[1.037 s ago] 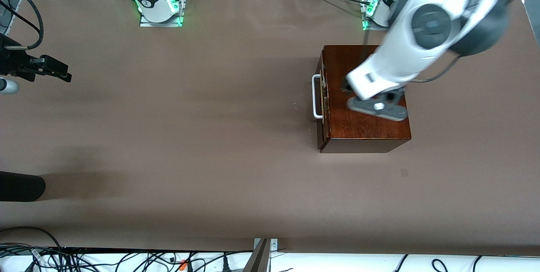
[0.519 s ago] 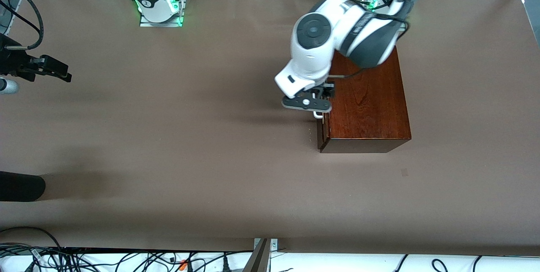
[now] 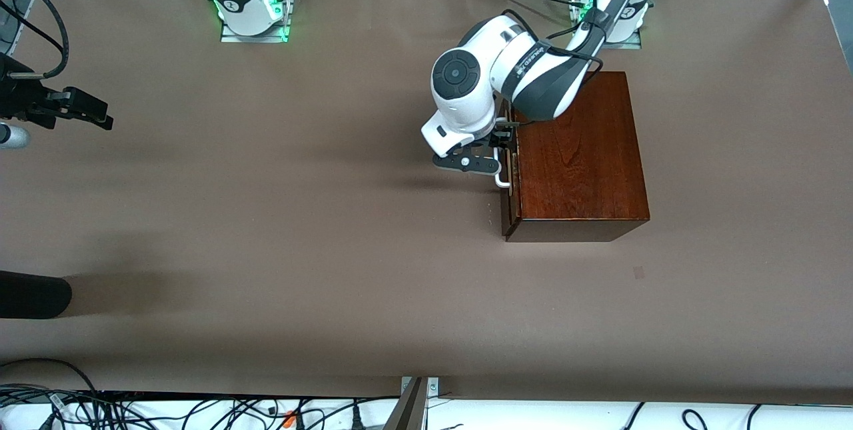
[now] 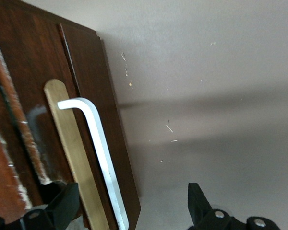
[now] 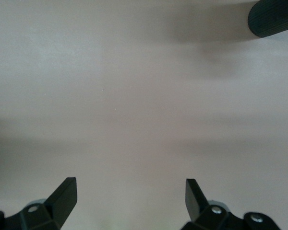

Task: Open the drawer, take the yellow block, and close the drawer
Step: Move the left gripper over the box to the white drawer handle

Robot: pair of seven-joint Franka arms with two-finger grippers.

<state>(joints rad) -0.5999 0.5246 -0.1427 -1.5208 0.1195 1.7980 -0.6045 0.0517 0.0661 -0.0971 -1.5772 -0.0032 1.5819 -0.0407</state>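
The left gripper [image 4: 129, 211] hung wide open astride the white handle [image 4: 102, 158] of the shut drawer [image 3: 510, 173]; the right gripper [image 5: 129, 201] waited, open, over bare table [image 3: 300, 217].

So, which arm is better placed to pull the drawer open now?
Left. The left gripper is open with the drawer's white handle between its fingers. The right gripper waits open over bare table at the right arm's end.
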